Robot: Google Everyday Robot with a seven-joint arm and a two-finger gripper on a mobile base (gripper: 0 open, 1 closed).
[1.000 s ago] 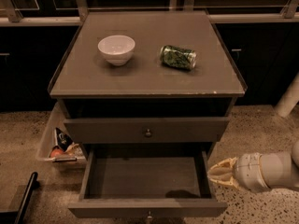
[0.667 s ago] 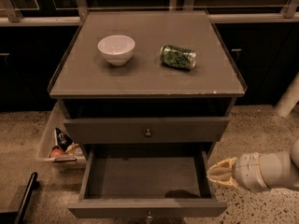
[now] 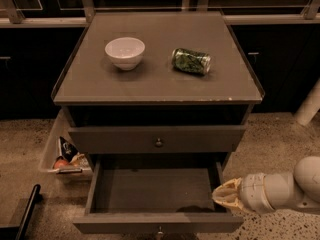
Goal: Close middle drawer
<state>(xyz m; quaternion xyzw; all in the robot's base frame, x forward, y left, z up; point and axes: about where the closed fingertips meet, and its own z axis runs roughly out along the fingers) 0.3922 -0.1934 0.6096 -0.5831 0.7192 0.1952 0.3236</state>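
Note:
The middle drawer (image 3: 157, 223) is pulled far out of the grey-brown cabinet. Its low front panel is at the bottom of the view, with a small brass knob (image 3: 159, 231) at its centre, and its inside looks empty. My gripper (image 3: 224, 194), pale yellow at the tip on a white arm, comes in from the right. It is at the drawer's right front corner, just above the right side wall. The drawer above, with the taller front panel (image 3: 157, 139), stands slightly out.
On the cabinet top (image 3: 155, 86) are a white bowl (image 3: 125, 52) and a green can lying on its side (image 3: 191, 61). A clear bin with packets (image 3: 65, 156) stands on the floor left of the cabinet. A dark bar (image 3: 27, 211) is at the bottom left.

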